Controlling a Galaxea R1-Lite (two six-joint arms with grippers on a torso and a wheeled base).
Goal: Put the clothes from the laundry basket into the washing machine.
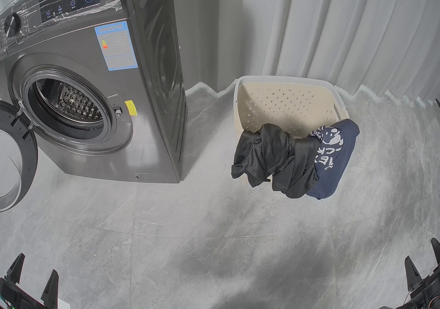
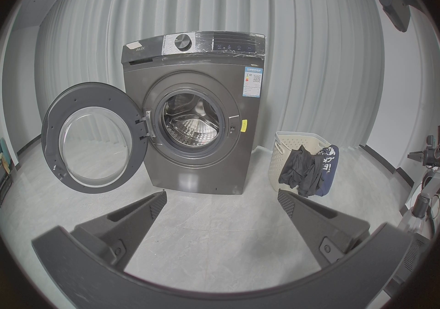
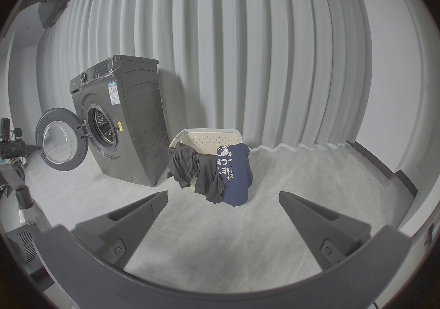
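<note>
The washing machine (image 1: 91, 94) is standing open at upper left. Right of centre, the laundry basket (image 1: 284, 81) is holding soft, probably light clothes (image 1: 275, 158), which are draping over its rim (pinch a bunched fold, I'd judge). The left hand (image 1: 35, 268) and right hand (image 1: 421, 255) are hovering spread and empty in the bottom corners.

grey marble floor (image 1: 238, 250) w/ pale pleated curtains (image 1: 321, 16) behind.

A grey front-loading washer (image 1: 91, 94) is shown upright on the floor. Its round door (image 1: 13, 154) is swung wide open, and the steel drum (image 1: 68, 101) is exposed. A cream perforated basket (image 1: 284, 80) is set just beside the washer, on the side away from the door. A crumpled grey garment (image 1: 270, 158) is draped over the basket's front rim, nearer the washer. A navy garment (image 1: 337, 158) with white print is hung touching it, farther from the washer.
</note>
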